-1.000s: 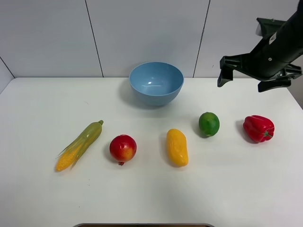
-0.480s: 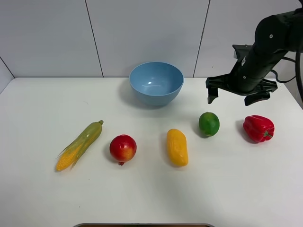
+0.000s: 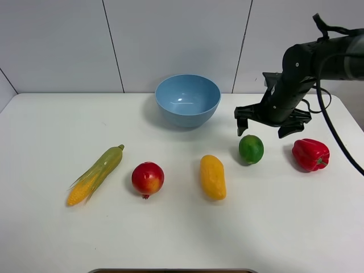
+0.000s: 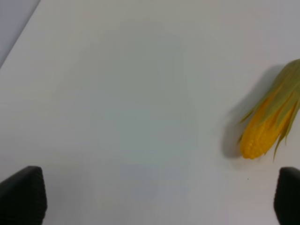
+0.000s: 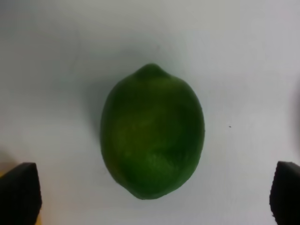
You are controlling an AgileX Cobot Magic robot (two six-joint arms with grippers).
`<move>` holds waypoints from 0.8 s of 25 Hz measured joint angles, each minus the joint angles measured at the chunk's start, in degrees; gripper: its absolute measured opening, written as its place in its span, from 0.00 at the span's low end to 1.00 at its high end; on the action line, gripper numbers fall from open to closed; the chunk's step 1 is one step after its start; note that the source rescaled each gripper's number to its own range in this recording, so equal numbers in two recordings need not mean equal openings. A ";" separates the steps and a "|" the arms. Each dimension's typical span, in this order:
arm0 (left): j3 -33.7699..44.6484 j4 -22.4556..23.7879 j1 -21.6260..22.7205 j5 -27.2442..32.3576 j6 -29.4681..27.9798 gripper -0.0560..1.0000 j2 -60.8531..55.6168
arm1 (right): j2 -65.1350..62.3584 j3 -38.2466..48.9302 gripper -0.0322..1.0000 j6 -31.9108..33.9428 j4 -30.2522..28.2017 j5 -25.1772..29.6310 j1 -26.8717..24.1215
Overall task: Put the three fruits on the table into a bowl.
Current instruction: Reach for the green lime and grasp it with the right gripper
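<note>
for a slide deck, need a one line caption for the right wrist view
Open right hand centred above the green lime on the white table, a fingertip on each side, neither touching it.

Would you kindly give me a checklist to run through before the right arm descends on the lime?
1. The right tool open: ok, its jaws stand wide apart.
2. The small round green lime centred between the jaws in the right wrist view: ok.
3. Room around the lime: ok; the oblong yellow mango and the lobed glossy red bell pepper lie apart from it.
4. The round light blue glossy bowl upright, nothing in it: ok.
5. Height left between tool and lime: cannot tell.
</note>
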 joint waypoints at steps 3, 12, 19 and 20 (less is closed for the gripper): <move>0.00 0.00 0.00 0.00 0.00 1.00 0.00 | 1.59 0.00 1.00 0.00 0.05 0.00 0.11; 0.00 0.00 0.00 0.00 0.00 1.00 0.00 | 5.54 0.00 1.00 -0.12 -0.34 -2.16 0.11; 0.00 0.00 0.00 0.00 0.00 1.00 0.00 | 8.76 0.00 1.00 -0.12 -0.52 -4.75 0.11; 0.00 0.00 0.00 0.00 0.00 1.00 0.00 | 9.14 0.00 1.00 -0.12 -0.56 -5.06 0.11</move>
